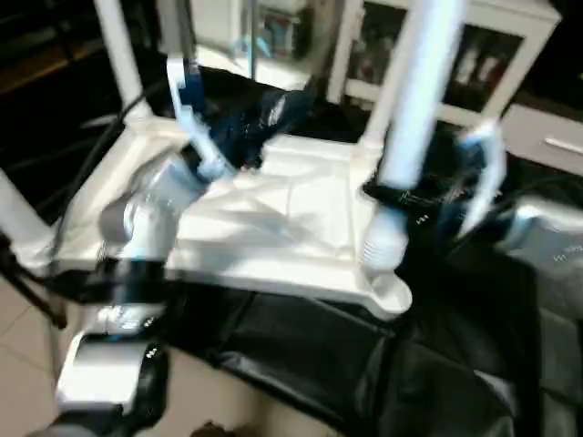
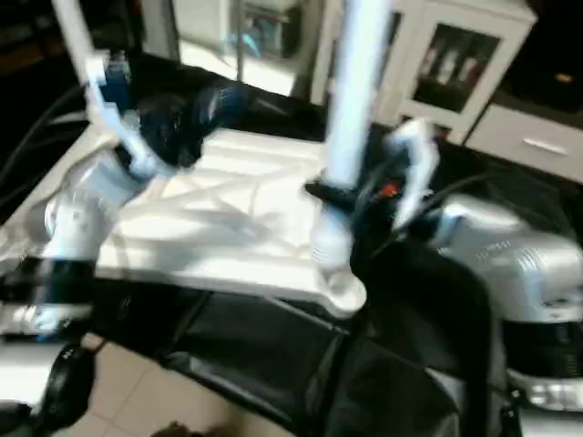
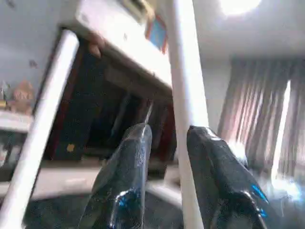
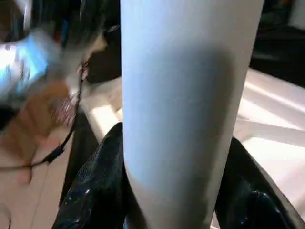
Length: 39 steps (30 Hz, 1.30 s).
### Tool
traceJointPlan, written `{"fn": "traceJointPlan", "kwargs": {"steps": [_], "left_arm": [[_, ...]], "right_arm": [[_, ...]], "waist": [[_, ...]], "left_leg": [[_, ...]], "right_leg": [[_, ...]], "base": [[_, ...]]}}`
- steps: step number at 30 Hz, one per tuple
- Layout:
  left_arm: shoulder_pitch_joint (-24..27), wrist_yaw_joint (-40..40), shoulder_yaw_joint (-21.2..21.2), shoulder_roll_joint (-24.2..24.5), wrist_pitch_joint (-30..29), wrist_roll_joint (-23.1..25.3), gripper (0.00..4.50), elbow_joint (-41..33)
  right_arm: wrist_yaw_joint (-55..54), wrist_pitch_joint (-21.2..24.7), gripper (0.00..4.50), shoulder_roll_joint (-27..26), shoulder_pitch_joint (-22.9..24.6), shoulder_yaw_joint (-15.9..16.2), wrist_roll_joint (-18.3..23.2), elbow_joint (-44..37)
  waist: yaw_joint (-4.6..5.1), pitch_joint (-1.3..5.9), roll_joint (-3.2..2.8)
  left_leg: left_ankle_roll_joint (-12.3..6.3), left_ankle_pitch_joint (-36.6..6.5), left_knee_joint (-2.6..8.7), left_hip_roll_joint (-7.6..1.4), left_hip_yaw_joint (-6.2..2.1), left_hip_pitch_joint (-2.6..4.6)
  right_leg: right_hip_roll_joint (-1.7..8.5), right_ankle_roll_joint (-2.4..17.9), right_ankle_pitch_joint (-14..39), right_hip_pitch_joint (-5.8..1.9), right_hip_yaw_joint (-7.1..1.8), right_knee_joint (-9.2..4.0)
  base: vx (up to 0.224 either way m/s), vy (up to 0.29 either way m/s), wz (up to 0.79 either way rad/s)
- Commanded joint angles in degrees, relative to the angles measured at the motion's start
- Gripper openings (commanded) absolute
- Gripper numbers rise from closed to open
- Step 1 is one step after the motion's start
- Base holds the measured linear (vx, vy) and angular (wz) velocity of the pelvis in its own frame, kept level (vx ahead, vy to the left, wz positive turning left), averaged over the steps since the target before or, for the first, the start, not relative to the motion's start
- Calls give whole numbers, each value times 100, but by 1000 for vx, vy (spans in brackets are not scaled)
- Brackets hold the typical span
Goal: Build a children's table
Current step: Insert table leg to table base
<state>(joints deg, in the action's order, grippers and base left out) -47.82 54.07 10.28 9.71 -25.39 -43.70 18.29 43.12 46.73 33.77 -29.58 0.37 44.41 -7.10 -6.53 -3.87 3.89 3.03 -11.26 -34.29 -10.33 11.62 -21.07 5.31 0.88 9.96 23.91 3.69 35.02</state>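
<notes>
Tabletop [image 1: 273,228] lies underside-up on the black cover [image 1: 364,364]. Right gripper [image 4: 176,191] clamps the near-corner leg [image 1: 414,118]. Left gripper [image 3: 167,157] hangs unclenched, grasping nothing. Advice: hold the leg vertical, press straight into its socket.

one tabletop, four legs, two claws

there was one white tabletop [image 1: 273,228], lying ribbed side up, and four white legs could be counted around it: one [image 1: 118,55] standing at the far left corner, one [image 1: 16,218] at the near left corner, one [image 1: 387,100] at the far right corner, partly hidden, and one [image 1: 414,109] upright above the near right corner. two claws were in the scene, the left claw [image 3: 167,143] and the right claw [image 4: 178,191], each with two black fingers. one white glass-fronted cabinet [image 1: 474,55] stood behind.
</notes>
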Motion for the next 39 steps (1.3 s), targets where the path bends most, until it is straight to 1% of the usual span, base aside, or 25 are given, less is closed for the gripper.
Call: {"fn": "traceJointPlan", "kwargs": {"steps": [1,2,3,4,5,8,9,13,18,19,21,22,24,25,26,27,29,30,31,32,33,34,36,38,39], "left_arm": [[-161,-171,22,-183,-333,-329,187,-142],[-159,-171,11,-194,-362,-336,190,-153],[-153,-173,-20,-226,-446,-357,213,-183],[-135,-215,-54,-288,-569,-374,213,-250],[-132,-320,-60,-320,-699,-405,225,-289],[-138,-578,-115,-369,-932,-428,259,-369],[-160,-673,-165,-377,-962,-359,259,-350],[-191,-751,-165,-402,-999,-358,290,-344],[-203,-710,-430,-346,-1118,-198,334,-675],[-211,-731,-500,-339,-1160,-149,348,-755],[-214,-768,-538,-345,-1190,-125,358,-803],[-206,-785,-520,-374,-1252,-216,357,-902],[-195,-607,-383,-414,-1592,-739,357,-1127],[-201,-554,-329,-410,-1713,-892,357,-1156],[-222,-498,-354,-356,-1726,-856,357,-1123],[-222,-498,-354,-356,-1726,-856,357,-1123],[-175,-273,-503,-249,-1547,-575,357,-973],[-191,-255,-541,-255,-1489,-485,357,-902],[-214,-309,-525,-287,-1496,-475,357,-846],[-234,-400,-502,-312,-1500,-463,357,-830],[-249,-476,-515,-315,-1462,-393,357,-797],[-265,-565,-547,-312,-1403,-288,357,-759],[-316,-807,-701,-228,-1192,83,357,-654],[-425,-1067,-607,-226,-1153,161,357,-491],[-494,-1150,-541,-228,-1127,183,357,-388]], "right_arm": [[129,-154,182,-44,-142,243,-175,-249],[133,-160,182,-56,-145,256,-181,-246],[147,-178,182,-88,-154,293,-199,-237],[213,-266,182,-126,-179,379,-286,-182],[269,-338,182,-163,-218,467,-381,-135],[417,-503,182,-226,-319,657,-574,-41],[458,-558,182,-247,-377,697,-628,20],[527,-658,182,-202,-431,756,-761,82],[771,-755,182,-75,-481,930,-980,216],[815,-765,182,-68,-489,938,-1017,276],[862,-790,182,-64,-491,939,-1053,325],[884,-794,182,-56,-485,951,-1099,374],[833,-622,182,-158,-532,702,-869,510],[782,-555,182,-206,-594,572,-782,563],[761,-493,182,-218,-710,461,-717,635],[761,-493,182,-218,-710,461,-717,635],[843,-467,182,-148,-869,372,-701,751],[909,-466,182,-96,-914,354,-708,809],[956,-487,182,-51,-928,379,-762,834],[975,-527,182,-12,-919,447,-870,817],[1006,-558,182,31,-891,524,-955,772],[1046,-593,182,84,-851,613,-1047,712],[1094,-577,182,141,-781,768,-1135,578],[1166,-639,182,196,-782,940,-1277,543],[1216,-679,182,220,-788,1018,-1355,541]], "waist": [[-4,415,-43],[-11,424,-45],[-17,432,-47],[-32,439,-85],[-27,435,-49],[-39,444,-25],[-44,440,-46],[-47,447,-46],[-68,451,-17],[-67,451,20],[-76,447,0],[-84,452,19],[-102,459,13],[-105,456,3],[-91,455,20],[-88,453,21],[-79,437,81],[-84,434,46],[-79,428,60],[-102,429,49],[-105,433,115],[-124,434,94],[-147,437,105],[-144,446,111],[-152,450,118]], "left_leg": [[72,-724,384,-284,-116,104],[66,-698,383,-282,-122,99],[65,-662,380,-285,-124,97],[49,-582,373,-275,-128,95],[40,-565,374,-270,-125,84],[44,-578,364,-272,-135,77],[32,-570,366,-270,-138,75],[-6,-499,359,-260,-147,73],[-45,-471,353,-273,-151,73],[-59,-459,347,-272,-142,72],[-96,-419,344,-274,-144,71],[-114,-386,336,-270,-140,75],[-101,-320,323,-262,-130,74],[-101,-345,323,-262,-130,77],[-123,-385,315,-255,-120,73],[-134,-389,316,-248,-124,67],[-135,-456,323,-247,-123,65],[-70,-531,328,-255,-121,84],[-42,-540,329,-252,-120,79],[-5,-575,327,-267,-110,110],[-12,-513,325,-263,-114,81],[-3,-508,325,-268,-125,72],[-4,-454,327,-274,-134,77],[17,-499,319,-265,-138,71],[52,-473,322,-269,-140,71]], "right_leg": [[336,1381,598,-339,-260,-313],[334,1363,525,-354,-261,-303],[338,1351,466,-361,-262,-285],[334,1338,363,-365,-260,-273],[323,1326,337,-366,-260,-286],[342,1335,338,-386,-255,-277],[341,1332,332,-385,-257,-273],[320,1305,277,-395,-249,-268],[337,1329,275,-400,-247,-252],[338,1317,286,-397,-249,-259],[341,1331,299,-395,-249,-251],[334,1331,284,-393,-250,-248],[345,1427,213,-392,-253,-216],[338,1454,242,-380,-249,-222],[315,1455,253,-383,-251,-230],[312,1435,288,-389,-250,-231],[316,1308,570,-384,-249,-275],[322,1177,867,-367,-258,-294],[315,1152,926,-367,-255,-302],[316,1130,940,-340,-261,-305],[307,1107,859,-363,-254,-292],[316,1080,860,-367,-254,-283],[323,959,862,-357,-257,-290],[316,884,886,-362,-253,-290],[334,910,876,-366,-254,-281]], "base": [[0,0,0],[0,0,0],[0,0,0],[0,0,0],[0,0,0],[0,0,0],[0,0,0],[0,0,0],[0,0,0],[0,0,0],[0,0,0],[0,0,0],[0,0,0],[0,0,0],[0,0,0],[0,0,0],[0,0,0],[0,0,0],[0,0,0],[0,0,0],[0,0,0],[0,0,0],[0,0,0],[0,0,0],[0,0,0]]}}
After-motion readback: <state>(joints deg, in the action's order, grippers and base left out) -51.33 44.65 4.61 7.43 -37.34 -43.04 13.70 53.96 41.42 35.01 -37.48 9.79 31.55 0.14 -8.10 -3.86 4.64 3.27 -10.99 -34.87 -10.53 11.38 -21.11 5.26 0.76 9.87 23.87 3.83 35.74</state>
